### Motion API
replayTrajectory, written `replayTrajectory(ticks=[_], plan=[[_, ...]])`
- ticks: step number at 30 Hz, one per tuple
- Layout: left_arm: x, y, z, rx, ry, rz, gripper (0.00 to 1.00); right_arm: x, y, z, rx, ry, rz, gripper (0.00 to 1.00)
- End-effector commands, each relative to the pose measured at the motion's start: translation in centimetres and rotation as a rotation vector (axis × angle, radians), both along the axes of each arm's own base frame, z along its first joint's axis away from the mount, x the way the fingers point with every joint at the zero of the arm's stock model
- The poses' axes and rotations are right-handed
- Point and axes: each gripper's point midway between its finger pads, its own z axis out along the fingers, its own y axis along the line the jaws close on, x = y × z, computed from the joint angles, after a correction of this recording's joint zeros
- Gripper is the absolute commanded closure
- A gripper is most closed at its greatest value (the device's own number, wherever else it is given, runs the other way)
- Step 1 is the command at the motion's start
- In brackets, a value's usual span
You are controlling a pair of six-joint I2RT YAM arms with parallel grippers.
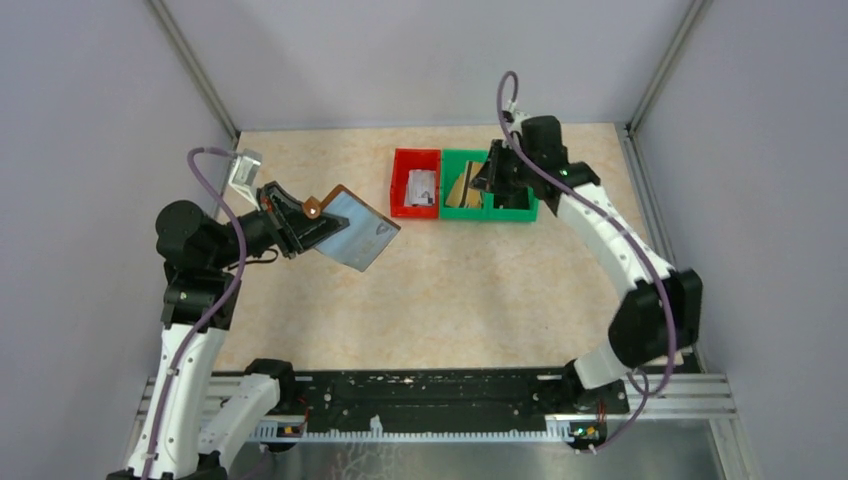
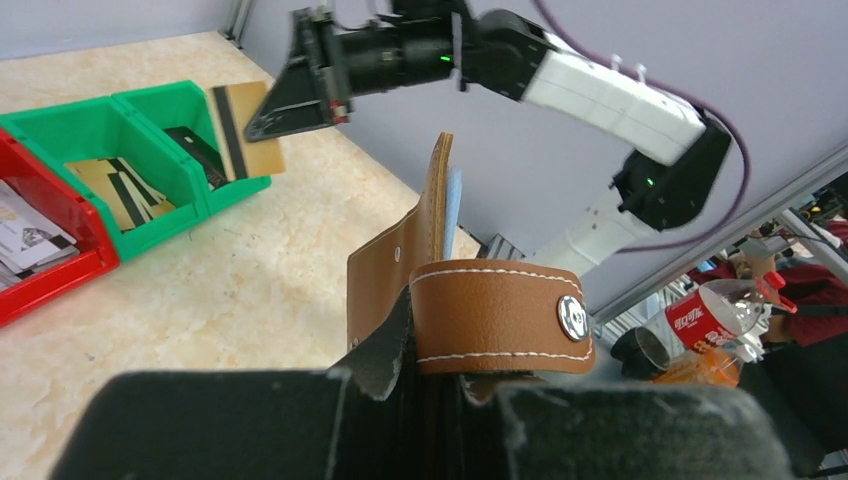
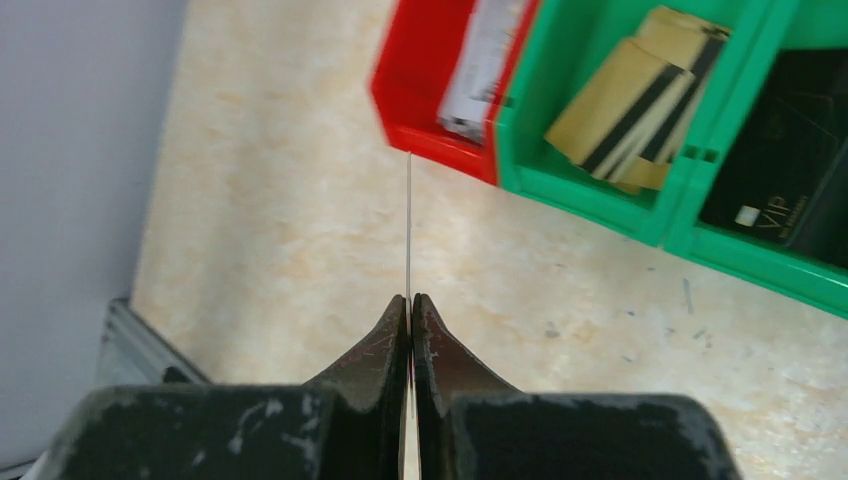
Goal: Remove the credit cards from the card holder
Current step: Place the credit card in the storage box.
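My left gripper (image 1: 300,225) is shut on the brown leather card holder (image 1: 335,205) and holds it above the table at the left. A pale blue-grey credit card (image 1: 362,238) lies flat against it. In the left wrist view the holder (image 2: 385,275) stands upright between my fingers (image 2: 440,372), its tab (image 2: 500,315) across the front and the blue card's edge (image 2: 453,210) behind. My right gripper (image 1: 487,178) is shut on a tan credit card (image 2: 245,130) over the green bin (image 1: 510,210). In the right wrist view this card (image 3: 409,220) shows edge-on in the gripper (image 3: 411,300).
The green bin (image 3: 600,190) holds several tan striped cards (image 3: 630,100) in one compartment and a black card (image 3: 780,180) in the other. A red bin (image 1: 400,205) with a pale card stands beside it on the left. Walls close the table in at the back and both sides.
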Motion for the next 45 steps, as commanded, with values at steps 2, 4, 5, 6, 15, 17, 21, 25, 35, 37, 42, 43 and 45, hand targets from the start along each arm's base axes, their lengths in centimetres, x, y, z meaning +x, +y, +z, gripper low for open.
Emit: replayTrajectory(ticks=[2,4,5,6,15,17,21,25,35,37,42,43,45], plan=[[-1.4,0.2,1.2,0.025,-0.096,-0.010,1.00,4.7,-2.0,-5.5,-0.271,0.085,-0.040,1.00],[-1.5,0.2,0.9,0.030,-0.089,-0.014,1.00,6.6,-1.8,-6.3,-0.290,0.094,-0.044,1.00],[-1.7,0.1,0.7,0.033,-0.090,-0.025,1.00,7.5,-1.6,-6.7,-0.298,0.098,-0.042,1.00],[-1.8,0.1,0.5,0.035,-0.091,-0.037,1.00,8.5,-1.5,-6.8,-0.303,0.096,-0.048,1.00],[-2.5,0.0,-0.1,0.046,-0.100,-0.065,1.00,14.2,1.4,-11.0,-0.277,0.158,-0.009,1.00],[-2.5,0.0,-0.1,0.045,-0.106,-0.063,1.00,14.7,1.7,-12.2,-0.275,0.174,-0.005,1.00],[-2.6,0.0,0.1,0.042,-0.118,-0.064,1.00,15.3,2.2,-13.9,-0.263,0.194,0.006,1.00],[-2.7,-0.1,0.2,0.041,-0.121,-0.069,1.00,15.8,2.4,-14.7,-0.261,0.192,0.001,1.00],[-3.0,-0.1,0.4,0.039,-0.132,-0.082,1.00,15.7,2.3,-16.4,-0.272,0.212,0.006,1.00],[-3.0,-0.1,0.5,0.041,-0.135,-0.084,1.00,15.7,1.9,-16.4,-0.289,0.207,-0.011,0.93],[-3.3,-0.1,0.6,0.041,-0.142,-0.093,1.00,15.5,0.4,-15.6,-0.330,0.167,-0.075,0.69],[-3.4,-0.1,0.7,0.041,-0.143,-0.095,1.00,15.6,0.2,-14.9,-0.331,0.148,-0.087,0.68],[-3.5,-0.2,0.7,0.039,-0.142,-0.100,1.00,15.6,-0.3,-13.6,-0.340,0.115,-0.110,0.66]])
